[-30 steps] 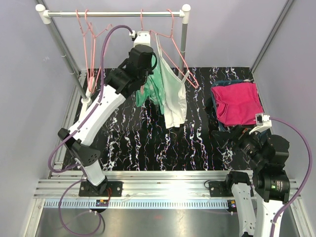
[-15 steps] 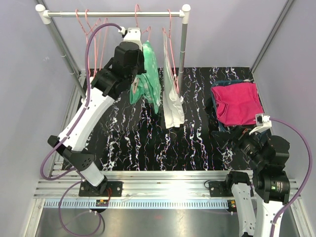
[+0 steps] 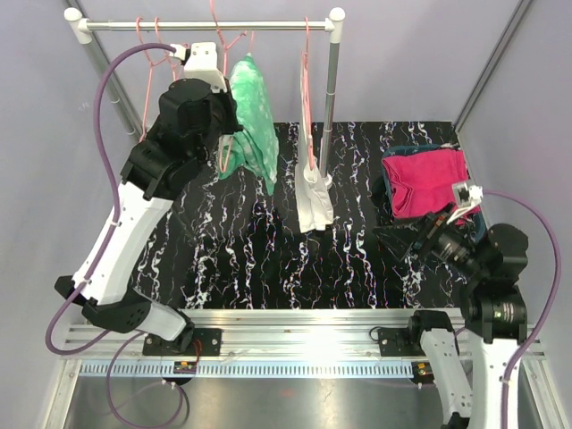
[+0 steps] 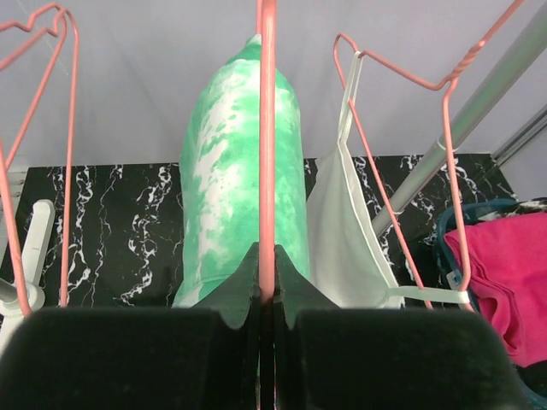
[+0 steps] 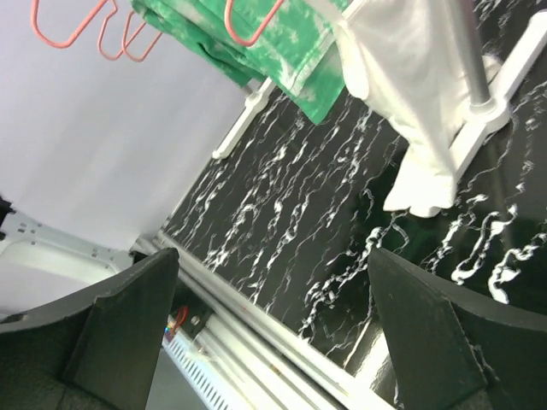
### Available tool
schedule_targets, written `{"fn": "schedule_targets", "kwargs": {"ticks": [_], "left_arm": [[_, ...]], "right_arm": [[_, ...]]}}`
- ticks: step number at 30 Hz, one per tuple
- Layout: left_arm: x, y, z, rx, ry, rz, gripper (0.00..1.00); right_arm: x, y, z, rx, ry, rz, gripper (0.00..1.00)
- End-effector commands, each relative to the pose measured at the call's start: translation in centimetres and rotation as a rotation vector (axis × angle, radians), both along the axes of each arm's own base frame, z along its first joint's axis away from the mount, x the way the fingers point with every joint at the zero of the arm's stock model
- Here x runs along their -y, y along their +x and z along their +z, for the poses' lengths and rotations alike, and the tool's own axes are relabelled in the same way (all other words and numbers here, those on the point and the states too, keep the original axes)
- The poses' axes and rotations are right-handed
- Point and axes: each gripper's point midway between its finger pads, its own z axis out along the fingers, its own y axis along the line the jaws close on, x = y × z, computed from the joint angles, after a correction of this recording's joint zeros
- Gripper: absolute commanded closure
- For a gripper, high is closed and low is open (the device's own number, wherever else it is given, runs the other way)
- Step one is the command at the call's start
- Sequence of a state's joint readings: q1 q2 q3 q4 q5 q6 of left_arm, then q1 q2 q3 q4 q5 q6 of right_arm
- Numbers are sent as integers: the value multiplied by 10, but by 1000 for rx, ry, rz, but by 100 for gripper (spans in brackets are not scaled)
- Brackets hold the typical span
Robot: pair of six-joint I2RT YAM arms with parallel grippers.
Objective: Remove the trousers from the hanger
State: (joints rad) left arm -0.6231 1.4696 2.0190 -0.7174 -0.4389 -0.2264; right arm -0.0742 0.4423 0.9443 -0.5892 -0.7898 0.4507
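Green tie-dye trousers [image 3: 250, 125] hang folded over a pink wire hanger [image 4: 267, 128] on the rail [image 3: 268, 25]. My left gripper [image 3: 223, 150] is shut on the hanger's lower wire, beside the trousers; in the left wrist view the wire runs straight up between the closed jaws [image 4: 267, 282], with the trousers [image 4: 231, 188] behind it. My right gripper [image 3: 418, 238] is open and empty, high over the mat's right side, far from the trousers. In the right wrist view [image 5: 273, 316] the trousers [image 5: 256, 34] show at the top.
A white top [image 3: 313, 192] hangs on another pink hanger beside the rail's right post [image 3: 332, 80]. Several empty pink hangers [image 3: 152, 54] hang at the rail's left. A pile of pink clothes [image 3: 429, 183] lies on the mat's right.
My left arm has moved left along the rail, carrying the hanger and trousers away from the white top. My right gripper has shifted left and lifted.
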Motion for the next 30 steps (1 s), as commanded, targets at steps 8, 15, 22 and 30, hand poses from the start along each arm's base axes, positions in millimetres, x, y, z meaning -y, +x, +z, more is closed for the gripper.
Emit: {"fn": "schedule_targets", "kwargs": {"ticks": [8,15,22,30], "left_arm": [[-29,-61,60,153,-281,-34,100],[-41,-101,28,75,-385,-74,100],[-36,-126,-7,3,-472,-142,100],[-31,-145,-13,-18,-548,-210,100]], "right_arm": [[-30,23,102,146,-57,127,1],[-52,50,117,190,-7,161,0],[-109,56,106,237,-93,196,1],[-196,41,74,428,-217,85,0]]}}
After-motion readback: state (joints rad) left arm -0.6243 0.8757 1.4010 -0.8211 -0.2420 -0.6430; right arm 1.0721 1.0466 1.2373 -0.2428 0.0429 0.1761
